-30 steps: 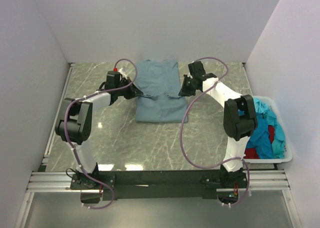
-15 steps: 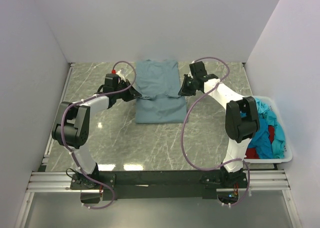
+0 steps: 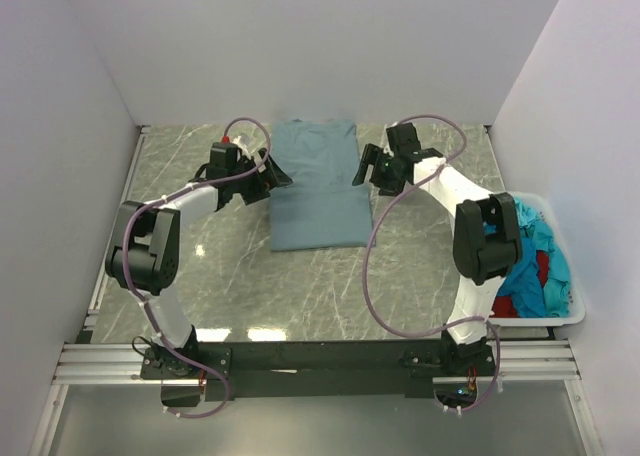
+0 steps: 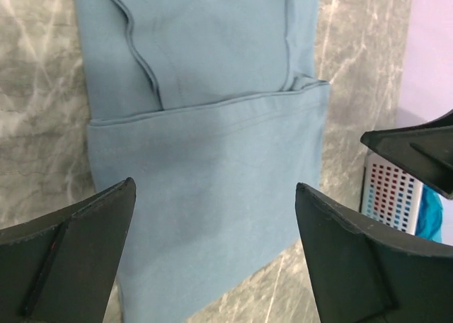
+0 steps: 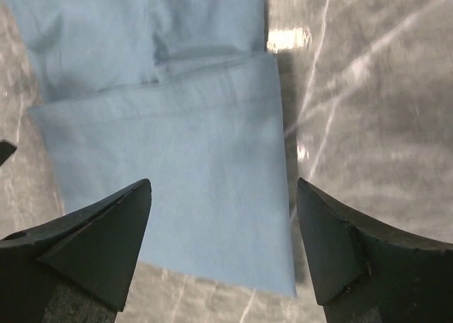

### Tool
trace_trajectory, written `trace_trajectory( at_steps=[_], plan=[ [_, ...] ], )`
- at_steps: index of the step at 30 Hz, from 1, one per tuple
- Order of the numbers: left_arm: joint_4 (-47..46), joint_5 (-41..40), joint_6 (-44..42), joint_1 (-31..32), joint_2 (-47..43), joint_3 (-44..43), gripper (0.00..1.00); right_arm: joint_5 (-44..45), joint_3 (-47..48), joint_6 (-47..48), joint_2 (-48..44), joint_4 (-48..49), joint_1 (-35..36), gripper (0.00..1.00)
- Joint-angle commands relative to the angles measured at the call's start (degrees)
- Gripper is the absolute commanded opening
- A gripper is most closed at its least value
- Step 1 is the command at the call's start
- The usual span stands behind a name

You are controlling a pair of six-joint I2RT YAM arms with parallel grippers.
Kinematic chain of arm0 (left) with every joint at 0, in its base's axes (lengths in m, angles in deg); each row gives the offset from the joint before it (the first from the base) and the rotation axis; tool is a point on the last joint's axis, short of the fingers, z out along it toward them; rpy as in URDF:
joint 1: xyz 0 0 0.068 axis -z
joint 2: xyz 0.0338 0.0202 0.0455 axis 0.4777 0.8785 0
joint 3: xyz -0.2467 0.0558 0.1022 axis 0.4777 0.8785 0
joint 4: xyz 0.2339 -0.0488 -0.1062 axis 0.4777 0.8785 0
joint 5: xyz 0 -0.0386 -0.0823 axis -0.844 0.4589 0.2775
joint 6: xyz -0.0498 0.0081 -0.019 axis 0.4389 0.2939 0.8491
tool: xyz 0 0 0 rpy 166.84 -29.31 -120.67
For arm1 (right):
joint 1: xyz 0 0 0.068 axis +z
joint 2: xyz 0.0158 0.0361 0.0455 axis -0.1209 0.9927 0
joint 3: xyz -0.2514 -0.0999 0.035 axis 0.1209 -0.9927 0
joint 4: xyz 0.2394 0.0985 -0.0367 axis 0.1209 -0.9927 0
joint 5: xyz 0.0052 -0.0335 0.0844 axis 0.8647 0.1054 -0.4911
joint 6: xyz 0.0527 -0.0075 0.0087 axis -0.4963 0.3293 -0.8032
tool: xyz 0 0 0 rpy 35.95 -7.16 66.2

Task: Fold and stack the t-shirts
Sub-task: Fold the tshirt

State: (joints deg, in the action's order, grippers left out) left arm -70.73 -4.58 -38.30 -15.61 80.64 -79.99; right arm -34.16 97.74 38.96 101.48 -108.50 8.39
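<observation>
Grey-blue t-shirt [image 3: 320,204] folded flat; left claw [image 3: 278,176], right claw [image 3: 360,168] spread wide beside it, seemingly clear of cloth.

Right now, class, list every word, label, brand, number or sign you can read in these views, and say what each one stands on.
None: no readable text shows in any view.
The grey-blue t-shirt is plain, with no print or tag showing.
The white bin shows only a grid of small holes in its wall, no label.
The turquoise t-shirt in the bin shows no lettering.
</observation>
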Motion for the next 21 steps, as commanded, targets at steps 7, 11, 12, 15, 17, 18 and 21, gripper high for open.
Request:
trace_trajectory(
  at_steps=[7, 11, 12, 15, 17, 18, 21],
  plan=[
    [-3.04, 4.64, 1.33, 0.17, -11.11, 8.70, 0.99, -0.90, -14.48, 0.37, -15.22, 4.35, 2.15, 0.90],
    [-3.21, 0.95, 1.51, 1.04, -17.45, 16.00, 1.00, -1.35, -22.48, -1.12, -20.14, 7.16, 2.60, 0.90],
    [-3.39, 0.34, 1.86, 1.31, -18.59, 17.67, 0.99, -1.17, -23.90, -1.30, -21.81, 7.87, 2.60, 0.90],
    [-4.53, -0.55, 3.35, 1.48, -21.76, 24.27, 0.99, -1.08, -28.56, -1.92, -24.19, 9.10, 2.77, 0.90],
    [-5.75, -1.77, 4.67, 2.10, -23.52, 28.31, 0.99, -0.65, -31.19, -2.53, -25.16, 9.89, 2.95, 0.90],
    [-6.37, -1.86, 5.02, 2.45, -23.87, 30.24, 0.99, -0.82, -31.99, -2.88, -25.69, 10.85, 2.95, 0.90],
    [-7.26, -3.35, 5.55, 3.68, -24.23, 32.27, 0.99, -1.08, -34.11, -3.68, -25.52, 12.61, 3.04, 0.88]
  ],
)
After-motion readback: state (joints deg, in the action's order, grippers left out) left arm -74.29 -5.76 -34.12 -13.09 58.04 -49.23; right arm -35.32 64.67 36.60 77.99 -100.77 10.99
